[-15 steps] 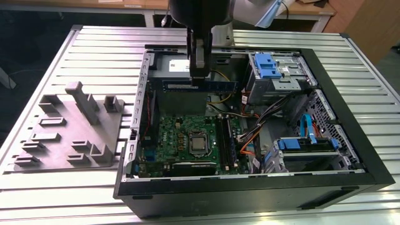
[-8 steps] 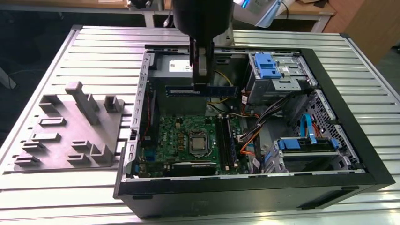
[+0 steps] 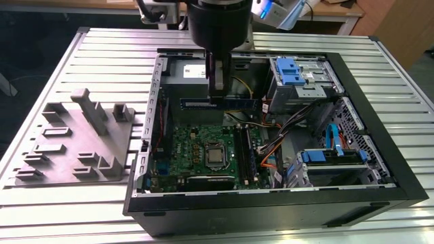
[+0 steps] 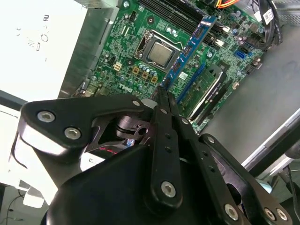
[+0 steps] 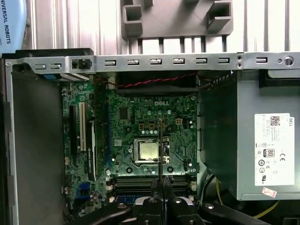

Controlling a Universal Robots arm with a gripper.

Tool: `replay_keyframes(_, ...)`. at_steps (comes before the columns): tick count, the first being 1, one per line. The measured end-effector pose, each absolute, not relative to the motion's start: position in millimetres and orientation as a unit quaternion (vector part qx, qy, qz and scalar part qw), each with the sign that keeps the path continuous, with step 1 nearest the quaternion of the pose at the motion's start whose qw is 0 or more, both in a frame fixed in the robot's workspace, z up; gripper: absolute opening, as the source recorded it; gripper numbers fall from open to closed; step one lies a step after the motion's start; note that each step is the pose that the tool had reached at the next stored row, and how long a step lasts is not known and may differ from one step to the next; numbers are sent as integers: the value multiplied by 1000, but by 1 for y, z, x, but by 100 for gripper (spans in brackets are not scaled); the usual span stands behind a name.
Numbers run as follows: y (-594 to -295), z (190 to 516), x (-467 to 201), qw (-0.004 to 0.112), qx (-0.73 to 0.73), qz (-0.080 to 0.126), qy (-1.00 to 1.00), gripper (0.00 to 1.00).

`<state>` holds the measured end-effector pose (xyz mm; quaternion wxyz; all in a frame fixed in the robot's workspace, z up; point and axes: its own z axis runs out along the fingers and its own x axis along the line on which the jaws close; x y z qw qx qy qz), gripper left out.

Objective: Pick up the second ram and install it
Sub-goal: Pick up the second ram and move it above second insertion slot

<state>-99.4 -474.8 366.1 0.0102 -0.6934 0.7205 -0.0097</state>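
The gripper (image 3: 217, 98) is closed tight on the ram (image 3: 241, 101). Its two fingers pinch the ram near its middle. In the exterior view the thin dark strip sticks out on both sides of them. In the second wrist view the gripper (image 4: 163, 92) holds the ram (image 4: 190, 47) by its long edge, and the strip points away from the fingers.

The ram hangs in the air above the motherboard (image 3: 193, 145). It does not touch the motherboard. In the first wrist view the ram (image 5: 161, 145) is seen edge on, as a thin line over the motherboard (image 5: 140, 122) near the square chip (image 5: 148, 150).

The long black slots (image 3: 248, 152) sit on the motherboard, just beside the chip (image 3: 215, 155). The ram looks turned across the slots, not along them. I cannot tell if another ram sits in one of them.

The motherboard lies flat inside the open case (image 3: 271, 201). A grey tray (image 3: 74, 152) with pegs rests outside the case, well apart from the motherboard, on the ribbed table (image 3: 397, 66).

So the pick-up part looks done, because the ram is off its resting place and in the gripper. The install part is left, because the ram is not in a slot yet.
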Motion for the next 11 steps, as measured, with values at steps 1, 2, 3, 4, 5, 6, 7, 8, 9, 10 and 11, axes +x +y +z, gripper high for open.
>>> replay_keyframes(1,-475,364,-99,10,-693,-10,720,11)
replay_keyframes(2,-475,363,-99,10,-693,-10,720,11)
replay_keyframes(3,-475,361,-99,10,-693,-10,720,11)
replay_keyframes(4,-475,360,-99,10,-693,-10,720,11)
replay_keyframes(5,-475,358,-99,10,-693,-10,720,11)
replay_keyframes(6,-475,357,-99,10,-693,-10,720,11)
replay_keyframes(7,-475,355,-99,10,-693,-10,720,11)
replay_keyframes(8,-475,353,-99,10,-693,-10,720,11)
replay_keyframes(9,-475,352,-99,10,-693,-10,720,11)
replay_keyframes(10,-475,350,-99,10,-693,-10,720,11)
replay_keyframes(11,-475,348,-99,10,-693,-10,720,11)
